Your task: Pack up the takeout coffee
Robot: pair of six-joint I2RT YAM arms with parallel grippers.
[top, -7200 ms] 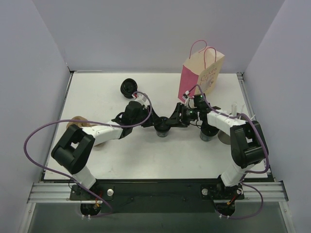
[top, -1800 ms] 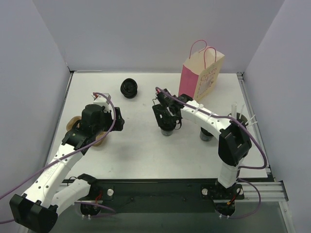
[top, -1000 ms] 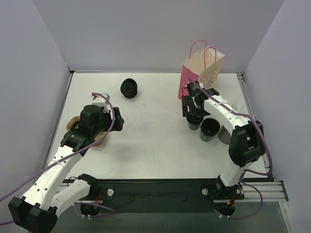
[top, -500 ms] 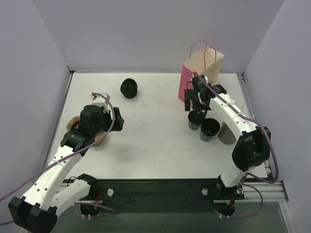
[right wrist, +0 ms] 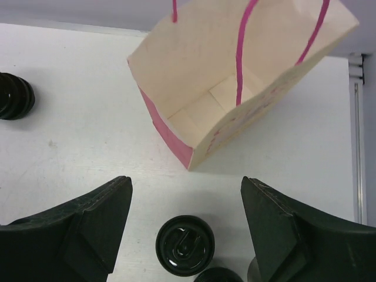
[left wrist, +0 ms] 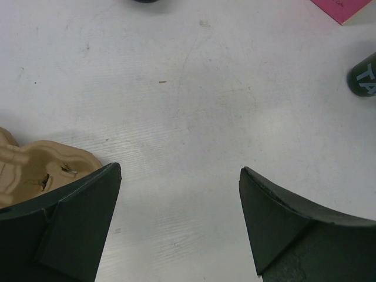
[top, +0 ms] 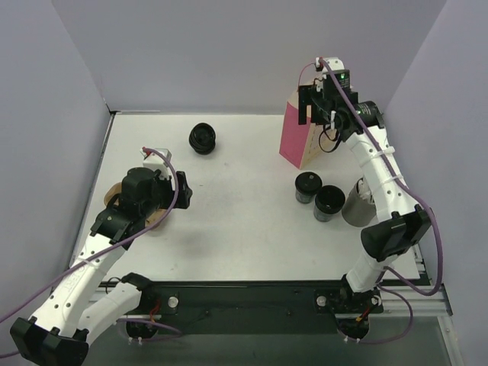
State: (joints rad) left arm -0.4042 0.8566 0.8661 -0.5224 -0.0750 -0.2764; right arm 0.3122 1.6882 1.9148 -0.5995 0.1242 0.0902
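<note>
Right jaws wide apart, empty, high above open pink bag, takeout coffee cup on tabletop well below, left jaws apart, empty

Only one scrap of lettering is coming through. A takeout coffee cup, standing toward the table's right edge, is showing pale block letters on its dark side in the left wrist view. They are reading as "TA", and the picture's edge is cutting off the rest of the word.

The pink paper bag, standing near the table's far right corner, is carrying pink print on its cream face, but it is coming out too small and blurred to read in any view. A faint line of print on its pink side is staying illegible too.

A black lid is showing raised moulded marks; no letters can be made out there.
</note>
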